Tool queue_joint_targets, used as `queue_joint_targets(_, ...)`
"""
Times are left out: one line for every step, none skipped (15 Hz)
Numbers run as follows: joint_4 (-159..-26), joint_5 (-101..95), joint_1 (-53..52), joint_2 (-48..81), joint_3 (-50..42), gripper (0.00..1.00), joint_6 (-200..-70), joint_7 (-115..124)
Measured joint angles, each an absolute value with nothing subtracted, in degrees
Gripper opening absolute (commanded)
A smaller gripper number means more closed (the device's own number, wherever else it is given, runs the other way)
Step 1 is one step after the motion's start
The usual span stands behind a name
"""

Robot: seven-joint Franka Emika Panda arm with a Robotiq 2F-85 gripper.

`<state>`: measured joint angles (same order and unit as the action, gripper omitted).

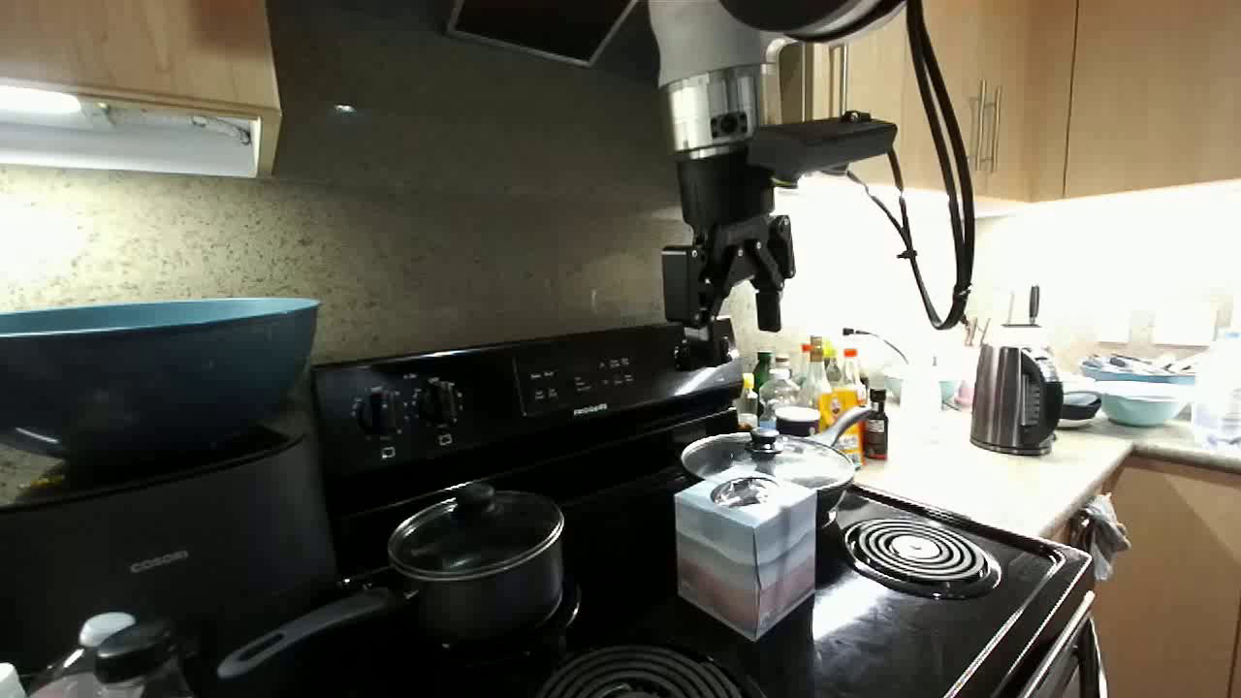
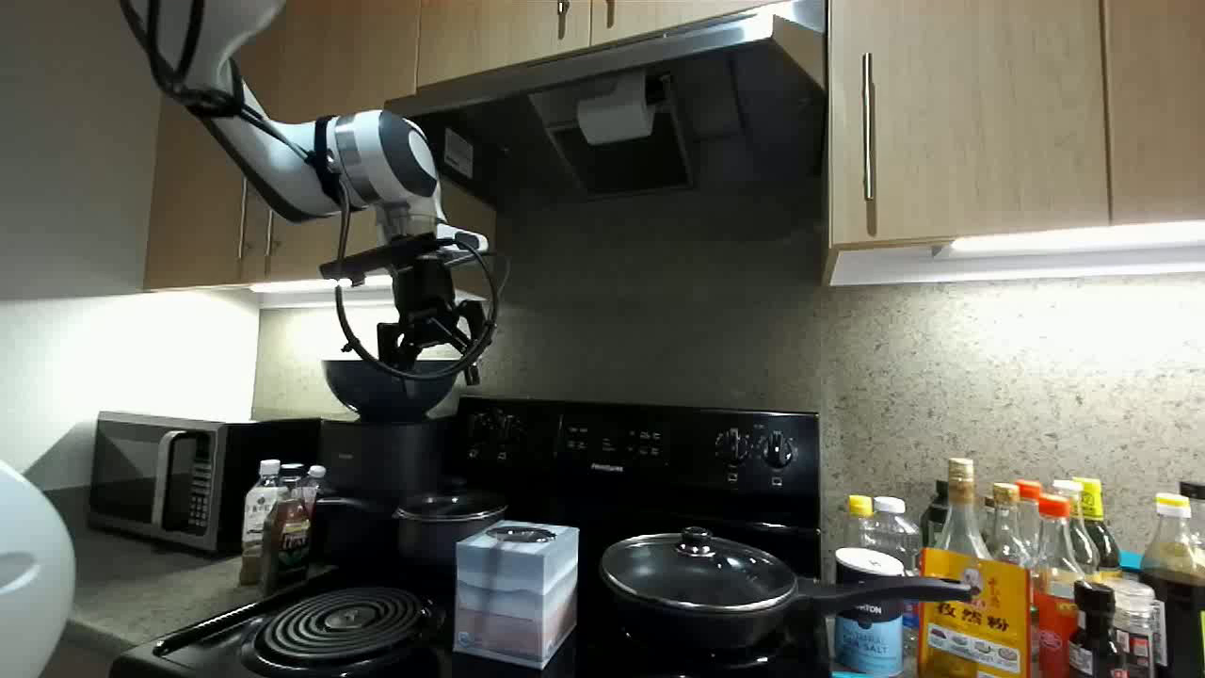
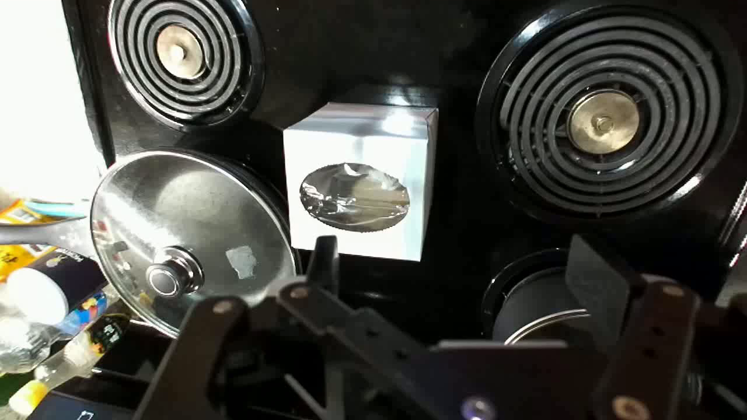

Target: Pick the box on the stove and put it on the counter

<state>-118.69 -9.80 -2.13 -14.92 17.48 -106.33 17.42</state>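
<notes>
The box (image 1: pixel 747 557) is a pale blue and white tissue carton with an oval opening on top. It stands upright on the black stove (image 1: pixel 902 645) between the coil burners, in both exterior views (image 2: pixel 516 598). In the wrist view the box (image 3: pixel 357 146) is at the upper middle. My gripper (image 1: pixel 737 334) is open and empty, high above the stove and apart from the box. In the wrist view the left finger of the gripper (image 3: pixel 458 251) overlaps the box's near edge. The light counter (image 1: pixel 1018 480) lies beyond the stove's right side in an exterior view.
A lidded pan (image 2: pixel 697 574) stands right beside the box, its handle reaching toward bottles (image 2: pixel 960 518). A lidded saucepan (image 1: pixel 475 553) is on the box's other side. A kettle (image 1: pixel 1013 397) stands on the counter. A blue bowl (image 1: pixel 155 368) sits on a black appliance. A range hood (image 2: pixel 612 85) hangs above.
</notes>
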Motion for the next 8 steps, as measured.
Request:
queue_joint_targets(-118.7, -9.8, -2.1, -14.9, 17.5, 1.0, -106.3, 17.4)
queue_joint_targets(-118.7, -9.8, -2.1, -14.9, 17.5, 1.0, -106.3, 17.4)
queue_joint_targets(-118.7, -9.8, -2.4, -14.9, 17.2, 1.0, -106.3, 17.4)
queue_joint_targets(-118.7, -9.8, -2.8, -14.8, 16.8, 1.0, -106.3, 17.4)
queue_joint_targets(-118.7, -9.8, -3.2, -14.7, 16.2, 1.0, -106.3, 17.4)
queue_joint_targets(-118.7, -9.8, -3.4, -14.6, 15.8, 1.0, -106.3, 17.4)
queue_joint_targets(-118.7, -9.8, -3.4, -14.4, 15.2, 1.0, -106.4, 17.4)
queue_joint_targets(-118.7, -9.8, -3.4, -14.3, 14.6, 1.0, -106.6, 17.4)
